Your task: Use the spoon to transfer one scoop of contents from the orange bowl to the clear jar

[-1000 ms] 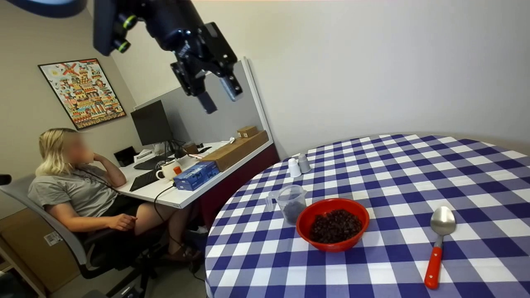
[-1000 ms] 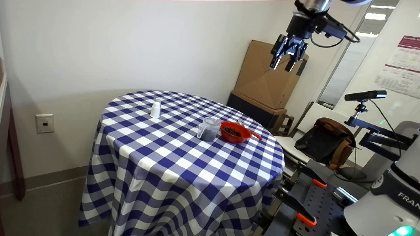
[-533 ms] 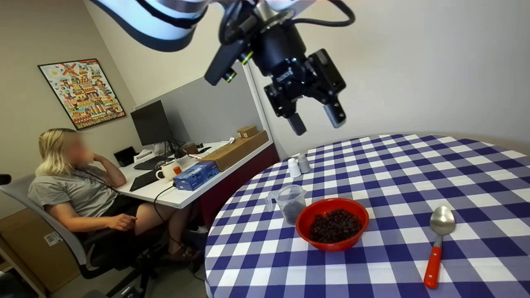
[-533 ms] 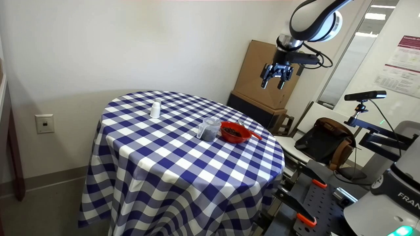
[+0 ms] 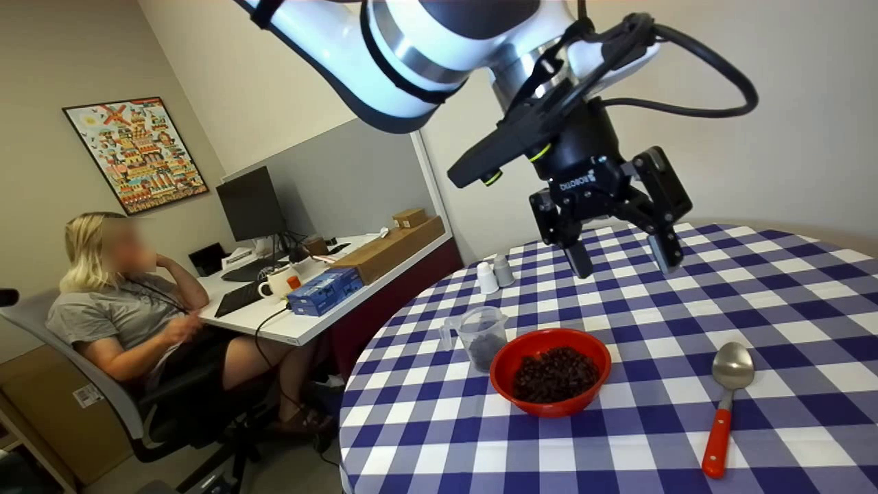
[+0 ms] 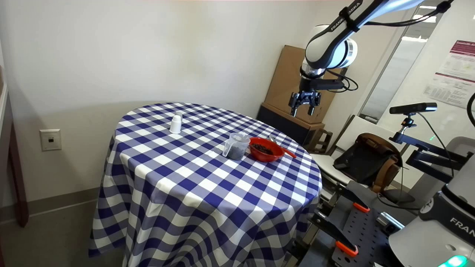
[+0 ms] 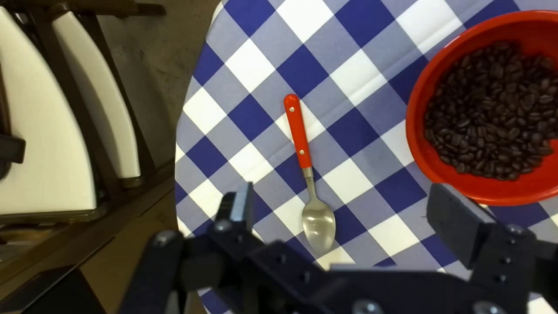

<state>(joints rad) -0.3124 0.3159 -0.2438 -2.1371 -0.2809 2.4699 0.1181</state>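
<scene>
The spoon lies flat on the checked cloth, with its red handle [image 7: 301, 135] and silver head [image 7: 318, 224] fully seen in the wrist view. In an exterior view the spoon [image 5: 719, 439] lies apart from the orange bowl [image 5: 559, 409]. The bowl, also in the wrist view [image 7: 414, 117], holds dark brown beans [image 7: 492, 113]. The clear jar [image 5: 483, 329], with a side handle, stands close beside the bowl; its lower part looks dark. It shows in both exterior views [image 6: 237, 144], not in the wrist view. My gripper [image 5: 624, 264] is open and empty, above the table.
A white shaker [image 5: 488, 278] and a grey shaker [image 5: 503, 271] stand farther back on the round table. A chair [image 7: 48, 131] stands past the table edge beyond the spoon. A person [image 5: 130, 302] sits at a desk [image 5: 302, 333] beyond the table.
My gripper has come down towards the table, moving right in an exterior view, and stays open. The spoon, bowl and jar have not moved. The seated person's lower hand has shifted.
</scene>
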